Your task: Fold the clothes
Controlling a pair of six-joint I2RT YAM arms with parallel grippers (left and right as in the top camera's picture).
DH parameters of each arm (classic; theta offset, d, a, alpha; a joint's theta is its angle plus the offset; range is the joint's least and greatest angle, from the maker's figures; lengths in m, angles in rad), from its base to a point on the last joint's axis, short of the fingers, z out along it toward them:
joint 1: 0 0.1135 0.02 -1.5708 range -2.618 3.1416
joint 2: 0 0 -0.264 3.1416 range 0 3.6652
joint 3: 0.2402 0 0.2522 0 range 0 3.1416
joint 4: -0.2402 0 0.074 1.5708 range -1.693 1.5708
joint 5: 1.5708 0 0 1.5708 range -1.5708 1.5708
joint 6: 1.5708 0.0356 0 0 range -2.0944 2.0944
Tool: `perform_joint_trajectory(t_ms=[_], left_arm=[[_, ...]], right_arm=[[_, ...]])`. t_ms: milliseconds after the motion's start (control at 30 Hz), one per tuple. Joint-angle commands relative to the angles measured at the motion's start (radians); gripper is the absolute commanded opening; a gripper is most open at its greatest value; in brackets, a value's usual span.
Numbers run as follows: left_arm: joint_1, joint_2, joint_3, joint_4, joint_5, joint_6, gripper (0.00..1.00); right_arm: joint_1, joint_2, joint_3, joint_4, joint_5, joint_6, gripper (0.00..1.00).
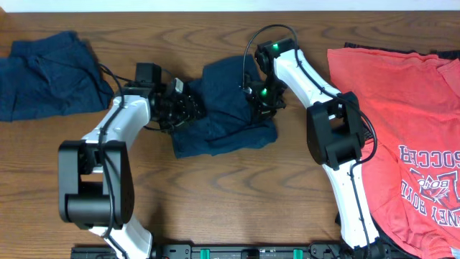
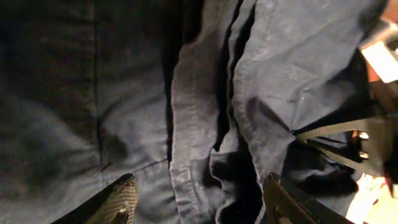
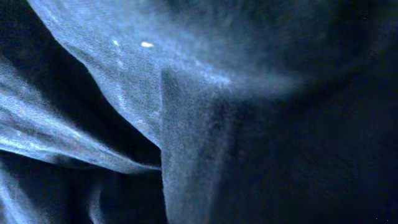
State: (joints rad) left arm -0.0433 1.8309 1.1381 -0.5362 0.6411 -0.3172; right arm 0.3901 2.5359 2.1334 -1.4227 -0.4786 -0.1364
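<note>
A: Left pincer point(image 2: 199, 196)?
B: Its jaws stood apart over the navy shirt point(image 1: 226, 119), bunched mid-frame on the tabletop point(image 1: 215, 208). I judged a fold half made; next it needed to close on that hem point(image 2: 186, 143).
A: Right pincer point(image 1: 257, 97)?
B: Buried in cloth; closed.

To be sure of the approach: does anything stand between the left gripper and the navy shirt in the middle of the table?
Nothing visible does. The left gripper is open right at the middle navy shirt, with only that cloth in front of it.
</note>
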Motion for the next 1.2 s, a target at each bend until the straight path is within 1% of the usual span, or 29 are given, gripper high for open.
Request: perform_joint_trajectory(t_ms=[0, 100, 133, 233, 267, 433, 467, 533, 567, 600, 633, 667, 800, 933, 1167], left_arm=[[0.002, -0.047, -0.001, -0.018, -0.064, 0.013, 0.66], [0.003, -0.059, -0.001, -0.058, -0.138, 0.017, 0.68], [0.004, -0.059, -0.002, -0.079, -0.167, 0.018, 0.73], [0.006, -0.047, -0.003, -0.134, -0.243, 0.018, 0.78], [0.007, -0.045, -0.004, -0.142, -0.246, 0.022, 0.81], [0.008, -0.043, -0.004, -0.133, -0.246, 0.028, 0.89], [0.009, -0.043, -0.004, -0.133, -0.246, 0.028, 0.92], [0.01, -0.043, -0.004, -0.134, -0.246, 0.028, 0.96], [0.01, -0.043, -0.004, -0.134, -0.246, 0.028, 0.97], [0.011, -0.043, -0.004, -0.134, -0.246, 0.028, 0.98], [0.012, -0.043, -0.004, -0.133, -0.246, 0.027, 0.98], [0.012, -0.043, -0.004, -0.133, -0.246, 0.028, 0.99], [0.012, -0.043, -0.004, -0.134, -0.246, 0.028, 1.0], [0.013, -0.041, -0.005, -0.134, -0.273, 0.032, 0.98], [0.051, -0.032, -0.034, -0.1, -0.275, 0.035, 0.98]], right_arm=[[-0.005, 0.03, -0.003, 0.009, 0.0, 0.009, 0.01], [-0.016, 0.03, -0.003, 0.006, 0.0, 0.009, 0.01], [-0.02, 0.03, -0.003, 0.004, 0.0, 0.008, 0.01], [-0.028, 0.03, -0.003, -0.005, 0.0, 0.008, 0.01], [-0.029, 0.03, -0.003, -0.006, 0.0, 0.008, 0.01], [-0.03, 0.03, -0.002, -0.02, 0.008, -0.014, 0.01], [-0.029, 0.03, -0.002, -0.021, 0.018, -0.014, 0.01], [-0.029, 0.03, 0.0, -0.021, 0.054, 0.035, 0.01], [-0.031, 0.03, 0.0, -0.021, 0.08, 0.058, 0.11], [-0.032, 0.029, 0.002, -0.02, 0.105, 0.08, 0.44], [-0.035, 0.029, 0.005, -0.02, 0.123, 0.099, 0.62], [-0.037, 0.029, 0.009, -0.02, 0.138, 0.111, 0.99], [-0.04, 0.023, 0.046, -0.021, 0.252, 0.176, 0.99], [-0.043, 0.002, 0.13, -0.034, 0.304, 0.181, 0.99], [-0.043, -0.022, 0.378, -0.155, 0.313, 0.156, 0.99]])
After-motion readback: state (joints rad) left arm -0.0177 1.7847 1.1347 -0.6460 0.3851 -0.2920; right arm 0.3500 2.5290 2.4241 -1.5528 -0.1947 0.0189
